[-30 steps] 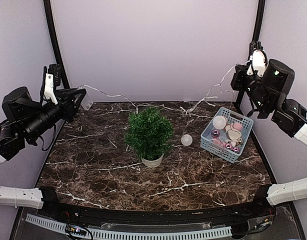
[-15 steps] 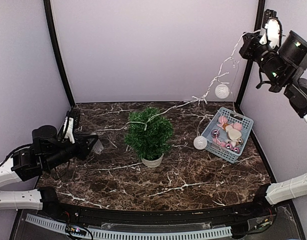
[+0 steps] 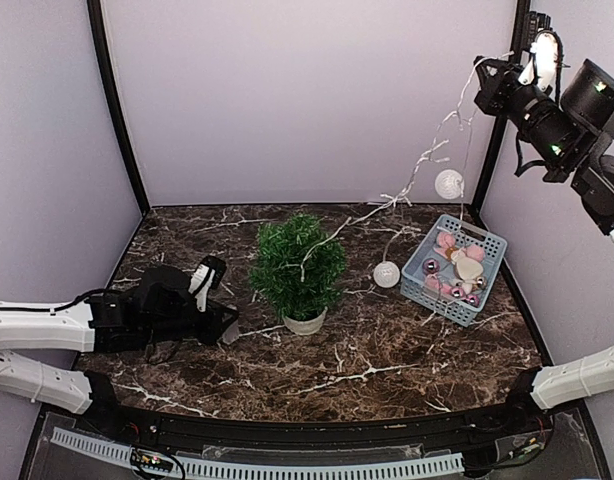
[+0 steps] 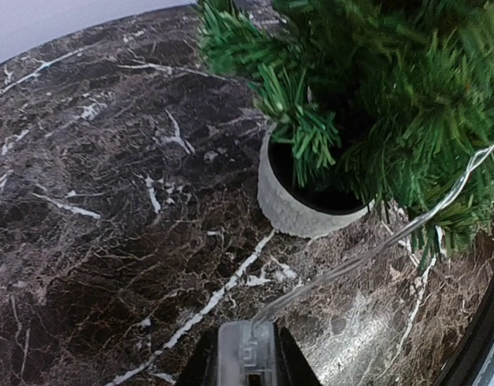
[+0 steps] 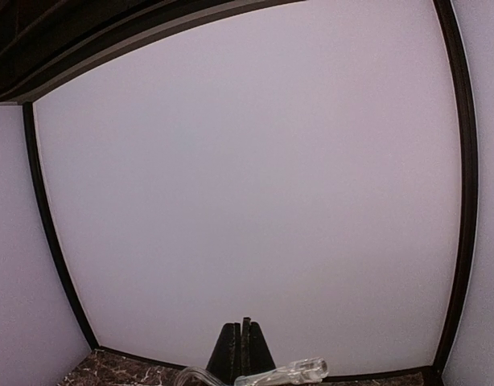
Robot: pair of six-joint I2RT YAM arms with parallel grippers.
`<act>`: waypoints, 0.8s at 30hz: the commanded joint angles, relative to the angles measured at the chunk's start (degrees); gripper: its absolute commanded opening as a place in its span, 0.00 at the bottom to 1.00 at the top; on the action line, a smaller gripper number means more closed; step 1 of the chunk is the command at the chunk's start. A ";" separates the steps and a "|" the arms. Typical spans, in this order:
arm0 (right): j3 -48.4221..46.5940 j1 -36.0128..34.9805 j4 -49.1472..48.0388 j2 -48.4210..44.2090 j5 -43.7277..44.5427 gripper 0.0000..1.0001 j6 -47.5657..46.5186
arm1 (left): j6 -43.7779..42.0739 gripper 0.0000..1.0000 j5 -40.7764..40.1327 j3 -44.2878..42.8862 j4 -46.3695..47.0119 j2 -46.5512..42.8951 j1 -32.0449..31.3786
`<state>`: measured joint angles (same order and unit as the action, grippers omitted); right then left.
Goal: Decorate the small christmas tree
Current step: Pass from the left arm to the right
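Draping step: the string (image 3: 448, 183) lies across the tree (image 3: 297, 268). Left jaws grasp its clear end at the tree's 8 o'clock, and right jaws pinch the other end high at 2. Next, probably, wind it round the branches.

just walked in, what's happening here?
The arms hold a light string between them: left gripper grips one end low beside the small christmas tree, right gripper the other end high up. The string lies across the tree; two white globes are strung on it. Ornaments sit in the blue basket.

Small christmas tree (image 3: 298, 262), upright, potted
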<state>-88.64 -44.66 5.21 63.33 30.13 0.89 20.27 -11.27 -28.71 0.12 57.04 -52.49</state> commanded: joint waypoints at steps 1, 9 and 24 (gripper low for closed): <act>-2.38 0.37 -2.35 -1.07 -3.82 0.00 1.60 | -4.14 0.00 3.85 -4.01 2.99 7.02 0.24; -1.75 0.37 -3.11 -1.19 -5.49 0.00 1.95 | -9.58 0.00 5.57 -5.20 5.70 13.87 -2.68; 0.04 0.37 -3.98 -2.07 -5.85 0.00 1.74 | -21.92 0.00 -0.49 -4.33 20.25 7.94 -11.37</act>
<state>-89.08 -44.66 4.36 62.15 24.64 2.24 4.40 -11.00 -32.80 13.93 66.37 -63.31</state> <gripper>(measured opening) 0.009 0.212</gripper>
